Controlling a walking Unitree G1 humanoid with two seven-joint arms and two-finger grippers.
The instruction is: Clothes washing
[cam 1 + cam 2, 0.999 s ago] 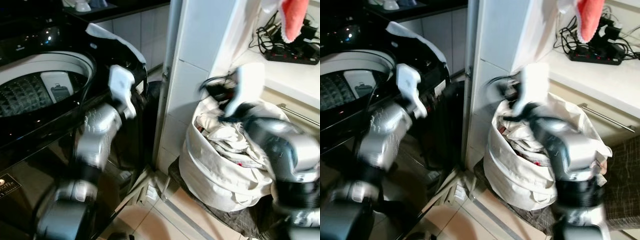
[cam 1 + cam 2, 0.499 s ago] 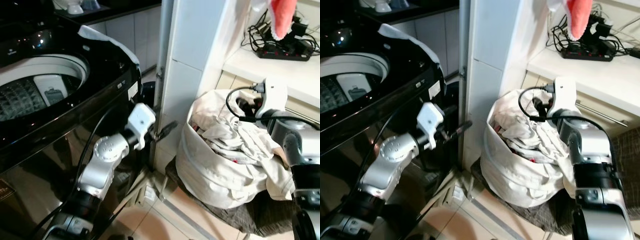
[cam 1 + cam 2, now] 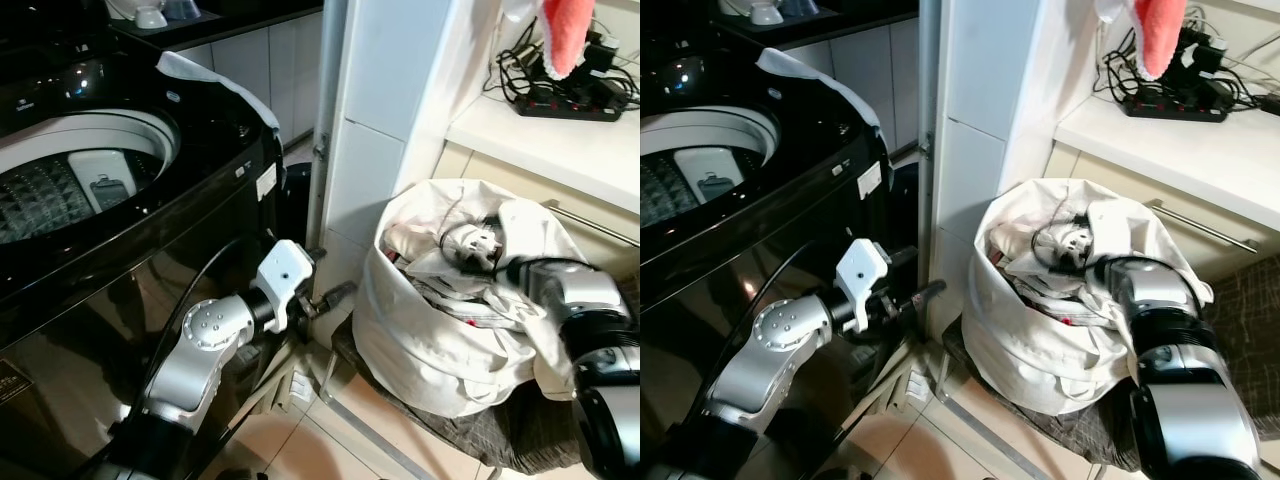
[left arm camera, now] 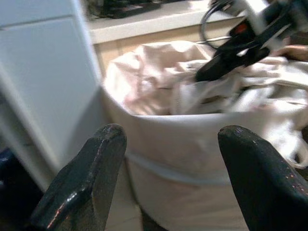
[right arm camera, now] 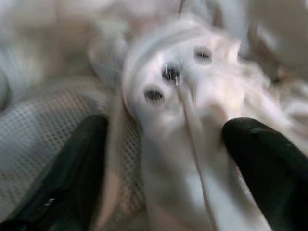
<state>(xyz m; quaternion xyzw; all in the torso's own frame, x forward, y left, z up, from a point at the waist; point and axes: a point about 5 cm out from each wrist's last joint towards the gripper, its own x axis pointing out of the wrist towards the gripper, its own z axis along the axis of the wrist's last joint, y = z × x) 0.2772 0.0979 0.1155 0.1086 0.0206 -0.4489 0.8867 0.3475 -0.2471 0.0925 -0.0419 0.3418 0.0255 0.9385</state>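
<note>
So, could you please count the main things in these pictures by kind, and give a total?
Washing machine: 1
Laundry bag full of pale clothes: 1
Robot hands: 2, left hand open beside the machine, right hand open down among the clothes
Power strip on the counter: 1
Red cloth hanging above: 1
Total: 6

Glossy black washing machine (image 3: 150, 230), matt white cloth laundry bag (image 3: 430, 350), smooth glazed floor tiles (image 3: 330, 440)

I see a glossy black washing machine (image 3: 120, 210) and a cream laundry bag (image 3: 420, 340) of off-white clothes (image 3: 470, 275). A red-orange cloth (image 3: 568, 35) hangs above a white counter (image 3: 385, 110).
</note>
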